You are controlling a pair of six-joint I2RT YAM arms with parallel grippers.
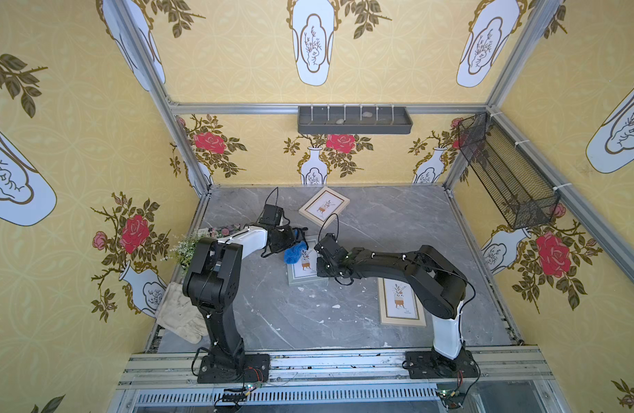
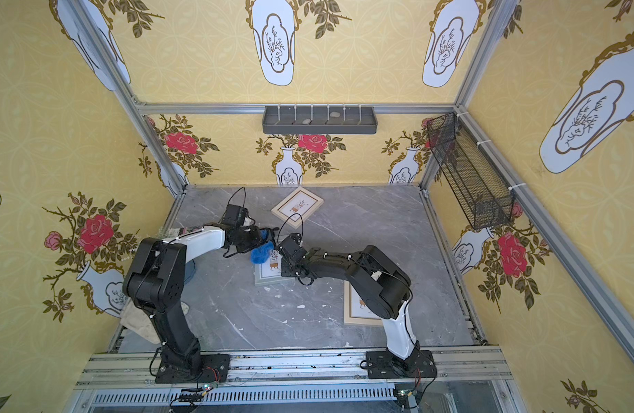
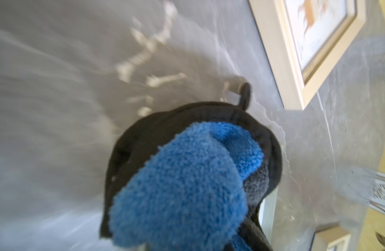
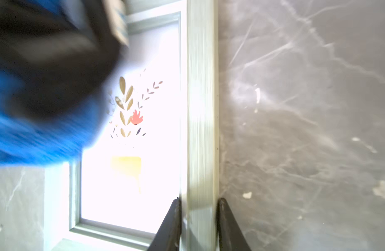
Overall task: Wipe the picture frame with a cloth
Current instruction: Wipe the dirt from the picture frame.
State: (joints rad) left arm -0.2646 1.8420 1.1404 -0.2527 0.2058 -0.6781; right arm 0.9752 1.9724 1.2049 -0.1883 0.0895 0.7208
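The picture frame [image 1: 301,275], pale grey-green with a potted-plant print, lies flat mid-table. My right gripper [image 4: 199,203] is shut on its side rail [image 4: 202,108], one finger on the glass side and one on the table side. The cloth [image 1: 294,252], plush bright blue with black trim, is bunched in my left gripper [image 1: 293,239] and rests on the frame's far left corner. In the left wrist view the cloth [image 3: 180,184] fills the space before the jaws and hides the fingers. The right wrist view shows the cloth [image 4: 35,141] blurred over the glass.
A beige frame [image 1: 324,206] lies at the back and a wooden one [image 1: 401,302] at the front right under my right arm. An off-white glove [image 1: 181,314] and a small plant [image 1: 186,246] sit at the left edge. A grey tray [image 1: 354,119] and a mesh basket [image 1: 505,171] hang on the walls.
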